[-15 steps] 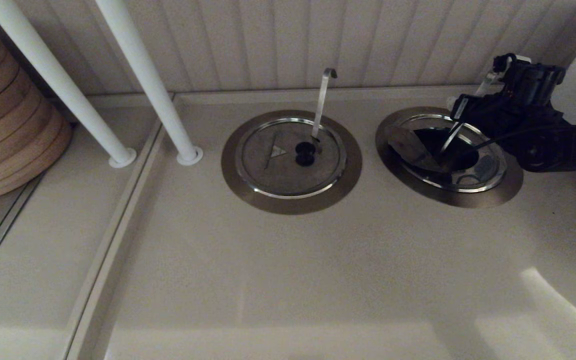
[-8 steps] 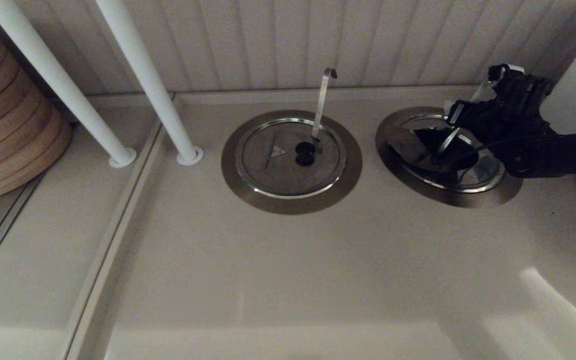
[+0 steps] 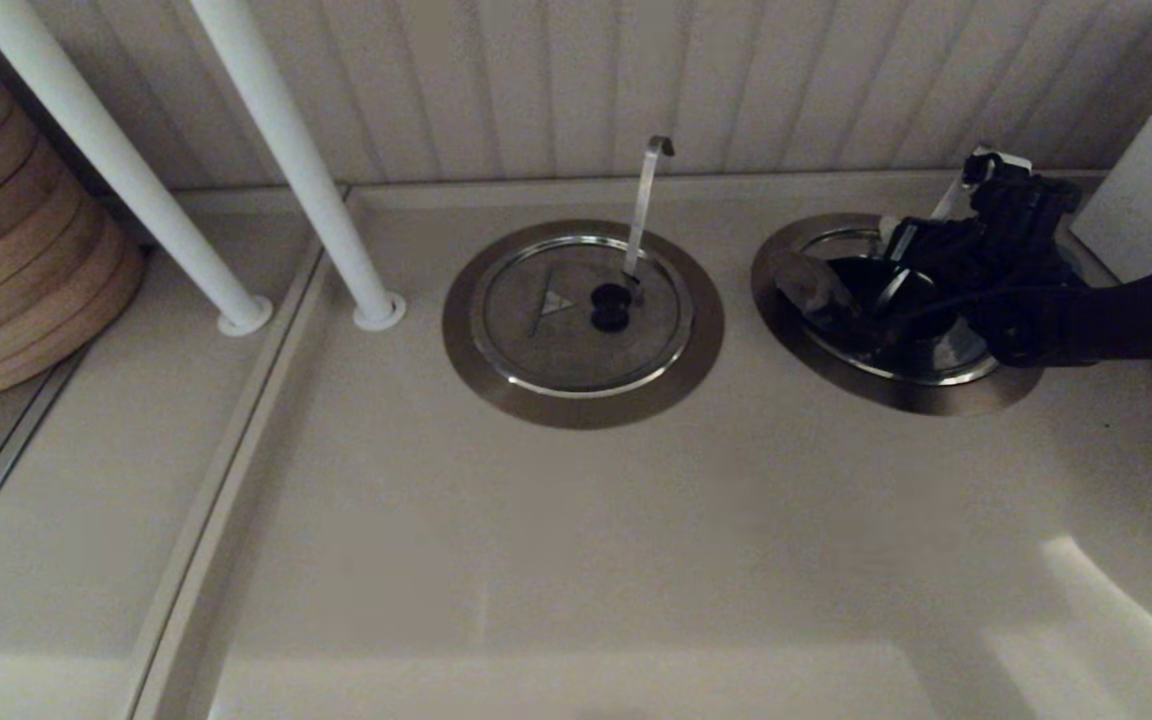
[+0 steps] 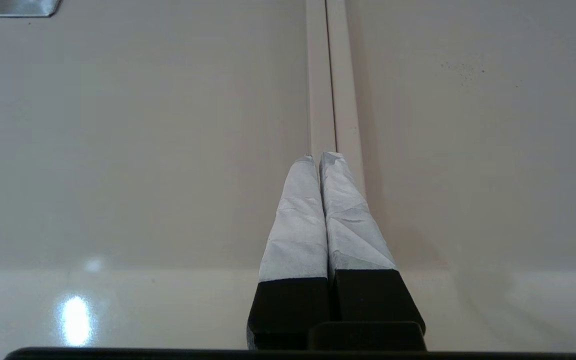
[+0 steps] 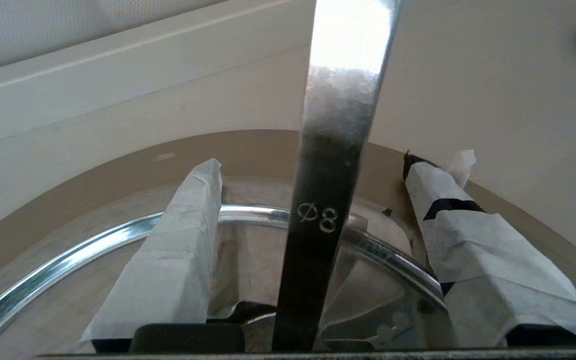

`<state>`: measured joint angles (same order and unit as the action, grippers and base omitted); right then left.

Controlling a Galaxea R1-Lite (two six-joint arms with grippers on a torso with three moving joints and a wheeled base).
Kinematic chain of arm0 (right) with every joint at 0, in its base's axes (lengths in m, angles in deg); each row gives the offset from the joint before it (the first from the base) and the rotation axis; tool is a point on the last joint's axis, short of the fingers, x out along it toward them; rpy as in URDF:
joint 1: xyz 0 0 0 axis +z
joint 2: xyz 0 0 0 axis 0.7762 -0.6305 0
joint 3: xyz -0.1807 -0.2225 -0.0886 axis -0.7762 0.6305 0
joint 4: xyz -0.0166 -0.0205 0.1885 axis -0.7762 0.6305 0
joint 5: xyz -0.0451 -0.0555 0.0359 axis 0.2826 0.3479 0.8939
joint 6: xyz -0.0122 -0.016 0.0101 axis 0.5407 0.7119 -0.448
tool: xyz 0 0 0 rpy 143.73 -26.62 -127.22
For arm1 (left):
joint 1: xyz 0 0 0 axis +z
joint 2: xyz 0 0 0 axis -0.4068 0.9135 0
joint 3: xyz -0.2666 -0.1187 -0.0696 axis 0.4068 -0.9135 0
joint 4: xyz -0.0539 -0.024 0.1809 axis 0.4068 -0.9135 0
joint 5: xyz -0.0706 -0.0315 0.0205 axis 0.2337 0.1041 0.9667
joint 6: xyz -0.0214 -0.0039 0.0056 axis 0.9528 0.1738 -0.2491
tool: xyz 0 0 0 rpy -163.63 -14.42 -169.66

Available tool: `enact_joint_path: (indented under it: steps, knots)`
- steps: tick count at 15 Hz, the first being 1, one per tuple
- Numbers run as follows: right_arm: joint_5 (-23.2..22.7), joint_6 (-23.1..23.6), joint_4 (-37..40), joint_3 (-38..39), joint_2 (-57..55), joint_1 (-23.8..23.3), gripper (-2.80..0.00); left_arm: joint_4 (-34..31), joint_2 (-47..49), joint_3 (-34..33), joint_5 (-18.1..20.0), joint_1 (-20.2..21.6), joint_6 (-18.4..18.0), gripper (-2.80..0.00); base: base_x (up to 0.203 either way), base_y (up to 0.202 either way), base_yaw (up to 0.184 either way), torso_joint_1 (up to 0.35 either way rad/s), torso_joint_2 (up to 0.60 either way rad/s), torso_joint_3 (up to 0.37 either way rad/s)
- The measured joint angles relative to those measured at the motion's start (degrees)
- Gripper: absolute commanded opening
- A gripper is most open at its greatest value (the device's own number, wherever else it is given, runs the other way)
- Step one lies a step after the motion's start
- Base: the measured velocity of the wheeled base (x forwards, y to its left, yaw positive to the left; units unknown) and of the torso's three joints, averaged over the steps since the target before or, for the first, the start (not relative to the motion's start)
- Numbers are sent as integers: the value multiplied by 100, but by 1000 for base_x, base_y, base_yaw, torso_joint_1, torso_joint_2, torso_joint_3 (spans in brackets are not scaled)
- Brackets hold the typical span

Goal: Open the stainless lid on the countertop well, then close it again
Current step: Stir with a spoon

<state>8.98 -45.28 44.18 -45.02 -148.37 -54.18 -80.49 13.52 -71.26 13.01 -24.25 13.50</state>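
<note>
Stainless lid (image 3: 821, 295) raised over countertop well (image 3: 936, 385) | right end effector (image 5: 318, 200) apart, straddling ladle handle (image 5: 335, 165) | left end effector (image 4: 324, 165) together

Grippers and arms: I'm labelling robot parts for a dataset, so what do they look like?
The right gripper has two tapered fingers wrapped in crinkled white tape, one with a black stripe, on black bases. Its arm is black, with a thin black cable. The left gripper has the same white-taped fingers on black blocks.

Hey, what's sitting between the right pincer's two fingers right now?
In the right wrist view, the flat steel ladle handle stands in the gap of the open right pincer, touching neither finger, above the countertop well.
</note>
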Motion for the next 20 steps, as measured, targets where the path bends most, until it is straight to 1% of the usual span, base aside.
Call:
enact_joint_path:
  steps: [3, 6, 7, 15, 20]
  knots:
    - [0, -117, -81, -51, -9, 10, 0, 0, 0, 0, 0, 0, -2, -280, 0, 0, 0, 0, 0, 0]
    - [17, -125, -192, -92, -4, 32, 0, 0, -2, 0, -2, 0, 0, -280, 0, 0, 0, 0, 0, 0]
    - [20, -126, -192, -97, 0, 33, -280, 0, -1, 0, -1, 0, 0, -280, 0, 0, 0, 0, 0, 0]
    - [14, -123, -247, -47, 65, 49, -280, 0, 0, 0, 0, -2, -1, -280, 0, 0, 0, 0, 0, 0]
    - [11, -101, -272, 266, 272, 176, -280, 0, 0, 0, 0, 0, 0, -280, 0, 0, 0, 0, 0, 0]
